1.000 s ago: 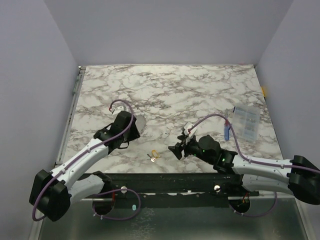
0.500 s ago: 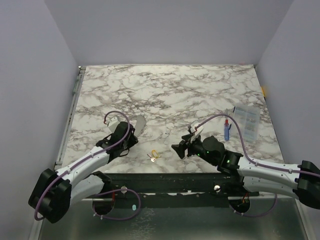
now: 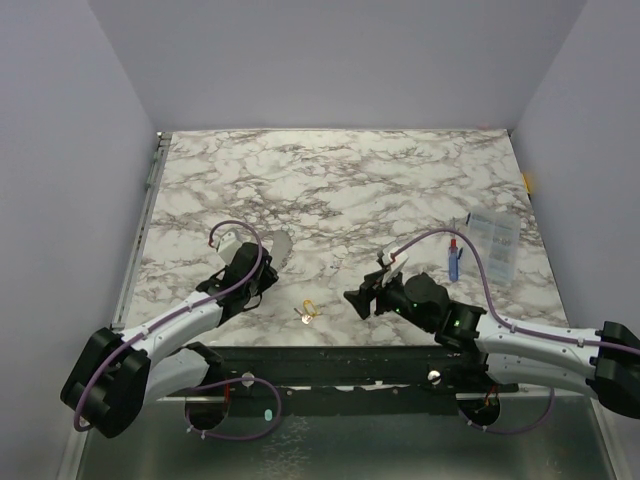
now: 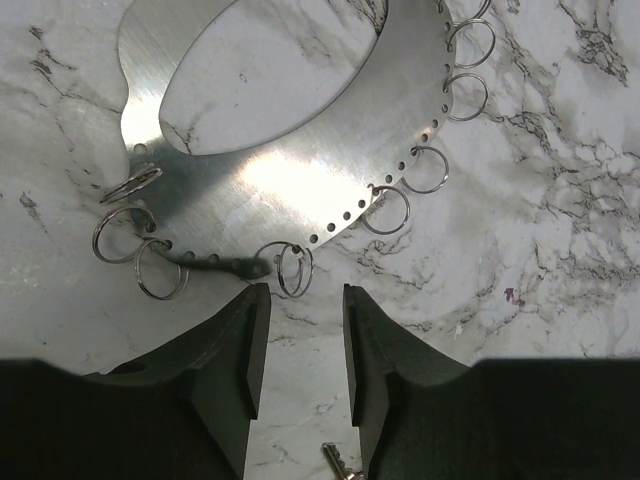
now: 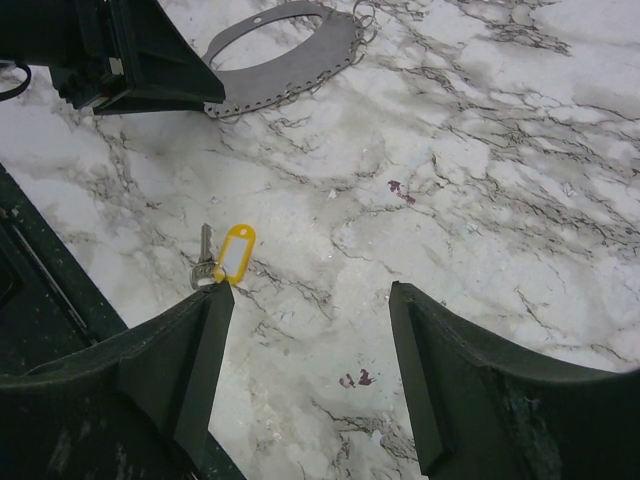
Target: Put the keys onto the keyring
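1. Unthreaded: key [image 5: 203, 262], yellow-tagged, loose by the desk's [image 3: 400, 180] near edge.
2. Keyring [image 4: 293, 270] hooked on the steel plate's [image 4: 300, 180] rim, just ahead of left gripper [image 4: 300, 300], narrowly parted, empty.
3. Right gripper [image 5: 307, 295] wide apart, empty, near key.
4. Pending: everything.

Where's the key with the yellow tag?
In the top view, the key lies on the table near its front edge, between the left arm and the right arm.
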### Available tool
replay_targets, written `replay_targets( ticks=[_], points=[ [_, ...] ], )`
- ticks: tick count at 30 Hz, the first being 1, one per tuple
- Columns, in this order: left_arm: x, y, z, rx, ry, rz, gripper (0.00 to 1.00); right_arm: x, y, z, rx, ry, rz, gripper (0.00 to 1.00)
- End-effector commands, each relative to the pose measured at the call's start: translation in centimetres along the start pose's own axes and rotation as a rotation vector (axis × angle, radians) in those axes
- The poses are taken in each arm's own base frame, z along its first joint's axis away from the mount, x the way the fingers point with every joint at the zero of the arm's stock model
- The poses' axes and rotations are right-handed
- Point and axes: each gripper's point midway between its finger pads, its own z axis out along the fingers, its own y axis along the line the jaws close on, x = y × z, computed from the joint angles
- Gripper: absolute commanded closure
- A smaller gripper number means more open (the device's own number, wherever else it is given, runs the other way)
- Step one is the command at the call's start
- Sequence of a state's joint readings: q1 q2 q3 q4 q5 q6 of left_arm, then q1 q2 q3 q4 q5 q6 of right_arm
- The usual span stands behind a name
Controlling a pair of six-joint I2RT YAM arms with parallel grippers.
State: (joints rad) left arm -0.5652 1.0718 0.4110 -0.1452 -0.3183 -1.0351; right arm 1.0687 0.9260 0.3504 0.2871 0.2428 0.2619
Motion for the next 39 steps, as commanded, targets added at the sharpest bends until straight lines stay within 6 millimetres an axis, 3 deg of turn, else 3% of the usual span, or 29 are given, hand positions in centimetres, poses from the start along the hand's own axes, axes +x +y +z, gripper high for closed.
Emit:
replay_targets(
  ticks=[1,11,30,35,37,39],
  points=[
    [-0.7,0.1,0.3,-0.005,-0.043,-0.001,0.6,1.0,-0.2,-0.1,0.014,0.037,0.0,0.26],
    [-0.2,0.7,1.1,-0.04,-0.029,0.014,0.61,1.6,-0.2,0.1,0.013,0.053,-0.003,0.26],
    [0.6,0.7,2.1,-0.04,-0.009,0.04,0.76,2.3,0.0,0.4,0.009,0.079,0.0,0.25],
    [0.8,0.9,2.4,-0.049,-0.005,0.049,0.86,2.6,0.0,0.5,0.004,0.079,0.002,0.25],
    [0.8,0.9,2.5,-0.048,-0.008,0.051,0.97,2.6,0.0,0.5,0.002,0.078,-0.001,0.25],
    [0.7,0.8,2.5,-0.044,-0.01,0.052,1.0,2.6,0.0,0.5,0.0,0.079,-0.004,0.25]
  ],
)
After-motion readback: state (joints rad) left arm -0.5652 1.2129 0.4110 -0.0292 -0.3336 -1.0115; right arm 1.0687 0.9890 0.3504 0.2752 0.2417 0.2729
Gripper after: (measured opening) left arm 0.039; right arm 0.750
